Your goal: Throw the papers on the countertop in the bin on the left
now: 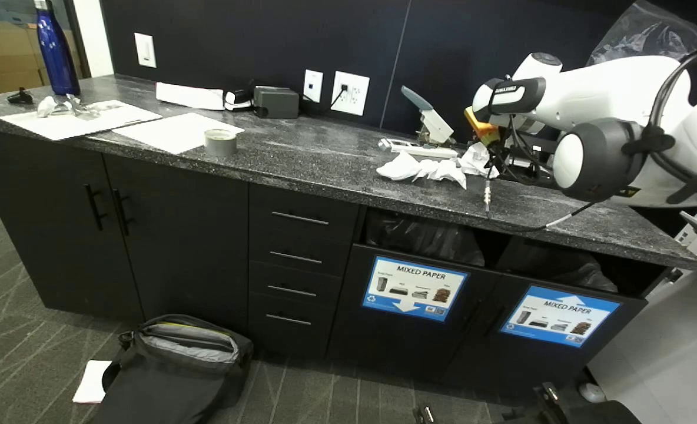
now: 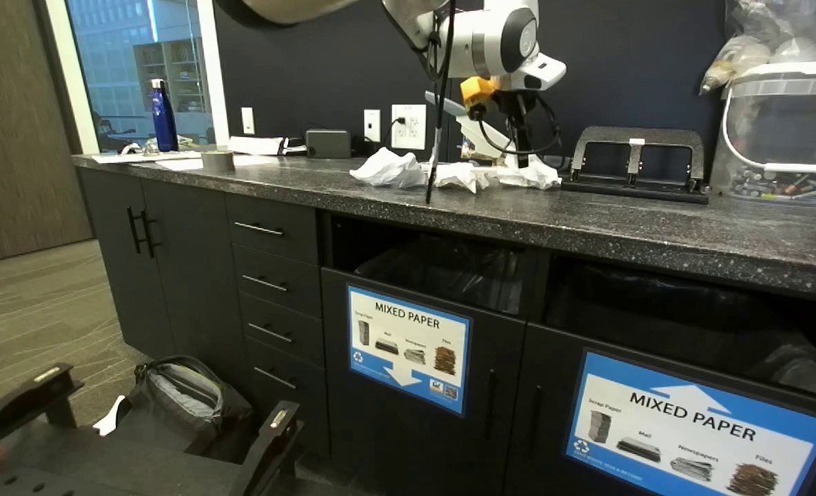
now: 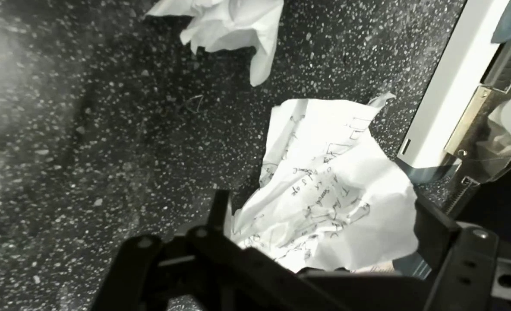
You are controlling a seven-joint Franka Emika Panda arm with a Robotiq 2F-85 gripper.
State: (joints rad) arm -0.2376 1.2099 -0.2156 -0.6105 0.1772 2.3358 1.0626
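Observation:
Crumpled white papers lie on the dark speckled countertop: one on the left, one in the middle and one under my gripper. In the wrist view, the paper with handwriting lies between my fingers, and another crumpled paper lies apart from it. My gripper points down and is open, with a finger on each side of the handwritten paper. Whether both fingers touch it cannot be told. The left bin, lined with a plastic bag, is below the counter behind a Mixed Paper sign.
A white stapler-like tool with a grey-blue handle stands close behind the papers. A black hole punch and a clear bucket stand to the right. A right bin adjoins. A tape roll and flat sheets lie leftward.

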